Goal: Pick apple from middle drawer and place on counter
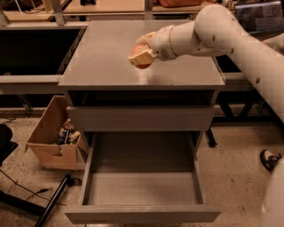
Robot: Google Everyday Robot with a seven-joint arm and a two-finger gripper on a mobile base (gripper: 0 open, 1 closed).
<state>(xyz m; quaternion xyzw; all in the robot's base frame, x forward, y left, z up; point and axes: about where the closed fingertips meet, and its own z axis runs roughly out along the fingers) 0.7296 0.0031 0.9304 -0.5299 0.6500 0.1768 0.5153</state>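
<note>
Emptiness is found nearest: the middle drawer (142,213) is pulled out toward the viewer, and nothing is seen in its tray. To its left, on the floor, a cardboard box (49,137) is set with small clutter inside. Just behind the open tray a closed drawer front (140,118) is seen, and above that the counter (102,62) is spread. Over the counter's middle, slightly to the right, the gripper (142,56) is held, reached in from the right on the white arm (213,31); its fingers are closed around the apple (143,66), which is held close above the grey top, though whether contact is made cannot be told. The picking is judged done and the placing is judged to be in hand. Next, the apple is to be lowered until it is borne by the counter, the fingers are to be opened, and the gripper is to be drawn clear without the fruit being nudged into a roll. Farthest off, tan wooden benches (106,6) are seen.
</note>
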